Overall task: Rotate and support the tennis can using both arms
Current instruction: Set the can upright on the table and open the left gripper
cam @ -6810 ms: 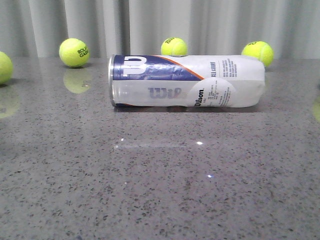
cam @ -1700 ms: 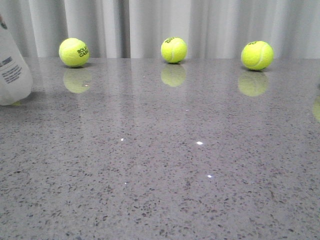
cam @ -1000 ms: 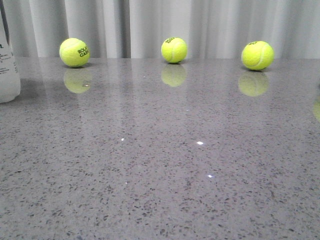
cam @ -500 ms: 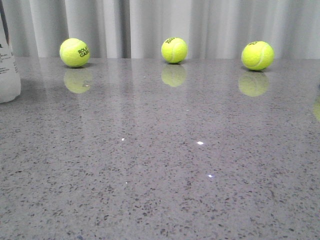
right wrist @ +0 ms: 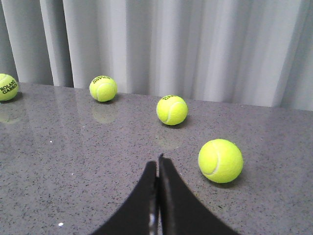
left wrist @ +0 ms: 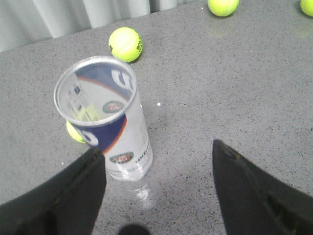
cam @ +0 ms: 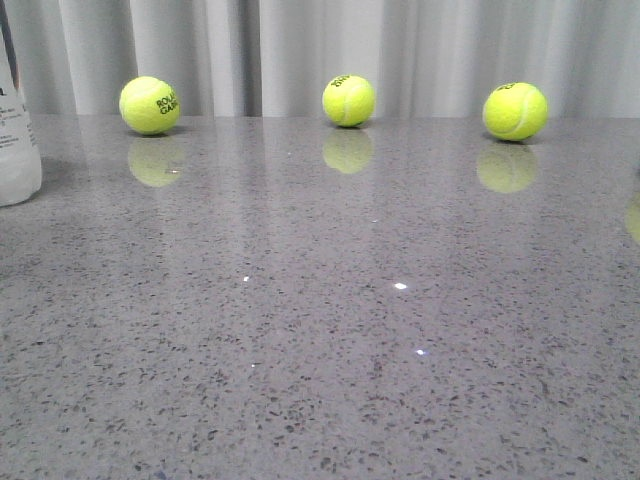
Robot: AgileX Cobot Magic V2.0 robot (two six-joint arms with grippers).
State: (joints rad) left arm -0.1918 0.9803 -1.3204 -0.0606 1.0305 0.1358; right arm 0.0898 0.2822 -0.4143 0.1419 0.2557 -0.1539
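The tennis can [left wrist: 105, 122] stands upright on the grey table with its open silver rim facing up. In the front view only the can's [cam: 15, 130] white lower part shows, at the far left edge. My left gripper [left wrist: 156, 147] is open and hangs above and beside the can; both fingers are well above its base, and nothing is between the fingers. My right gripper [right wrist: 159, 159] is shut on nothing, well above the table, away from the can. Neither gripper shows in the front view.
Three tennis balls [cam: 149, 105], [cam: 348, 100], [cam: 514, 110] lie along the back by the grey curtain. Another ball [left wrist: 73, 132] sits behind the can's base. A ball [right wrist: 220, 160] lies lower than the right fingers.
The can lay on its side mid-table at first. It was tilted at the far left after that and now stands upright. Only my left gripper has moved in the last half second.
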